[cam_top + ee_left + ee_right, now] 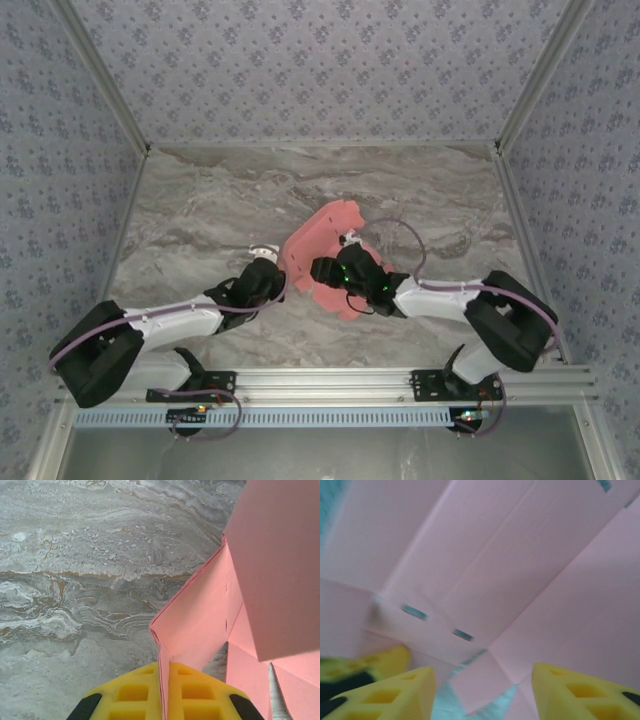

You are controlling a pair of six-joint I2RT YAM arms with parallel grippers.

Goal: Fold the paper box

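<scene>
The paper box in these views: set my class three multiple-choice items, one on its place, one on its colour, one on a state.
1. Where is the paper box?
A) between the left arm and the right arm
B) in the far-left table corner
C) on the metal rail

2. What colour is it?
A) blue
B) white
C) salmon-pink

3. How do the left fingers stand?
A) spread wide
B) shut on a box flap
C) resting on bare table

Key:
1 A, the top view has it between both wrists.
2 C, the card is pink in every view.
3 B, the left wrist view has a pink flap pinched between the yellow fingers.
</scene>
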